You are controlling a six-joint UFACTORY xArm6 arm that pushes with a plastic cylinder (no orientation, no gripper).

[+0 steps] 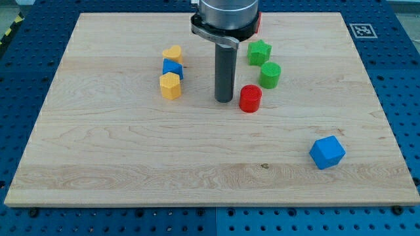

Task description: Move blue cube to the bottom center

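Observation:
The blue cube (327,152) lies on the wooden board (131,157) at the view's lower right, near the right edge. My tip (224,99) rests on the board at the upper centre, just left of a red cylinder (250,98). The tip is far from the blue cube, up and to the left of it. No block touches the tip.
A yellow heart (173,53), a small blue block (172,67) and a yellow hexagonal block (170,86) form a column left of the tip. A green star (258,52) and a green cylinder (270,75) stand to its right. A red block (258,23) peeks from behind the arm.

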